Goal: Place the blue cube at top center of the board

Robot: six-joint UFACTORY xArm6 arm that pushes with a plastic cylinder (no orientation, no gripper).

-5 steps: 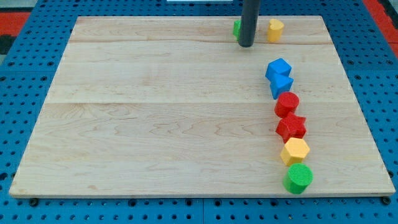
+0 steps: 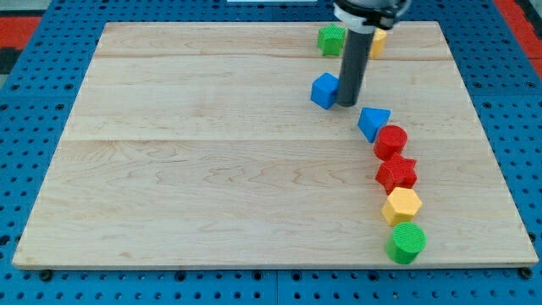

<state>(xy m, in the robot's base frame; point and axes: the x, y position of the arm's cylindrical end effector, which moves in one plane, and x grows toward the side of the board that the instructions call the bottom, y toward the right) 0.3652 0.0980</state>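
My tip (image 2: 347, 103) is down on the wooden board (image 2: 212, 169), in the upper right part of the view. I have no jaws to release or clench on this rig, just the straight dark rod (image 2: 353, 68), so nothing is grasped; the rod can only press sideways against things.

The blue cube (image 2: 324, 90) sits right against my tip on the view's left side, and as far as I can judge the two are touching. It lies a little below the board's top edge and somewhat right of centre.

Toward the view's top from my tip, near the top edge of the board, the green block (image 2: 331, 39) stands just left of the rod. The yellow block (image 2: 376, 41) is on the rod's right at about the same level, partly hidden behind the arm, so I can't make out its shape with confidence.

Below and to the right of my tip, near but apart from it, lies the blue triangular block (image 2: 373, 123). Running down from it toward the view's bottom is a tight line: the red cylinder (image 2: 390, 141), the red star (image 2: 396, 173), the yellow hexagon (image 2: 401, 206) and the green cylinder (image 2: 406, 243), each close against the next.
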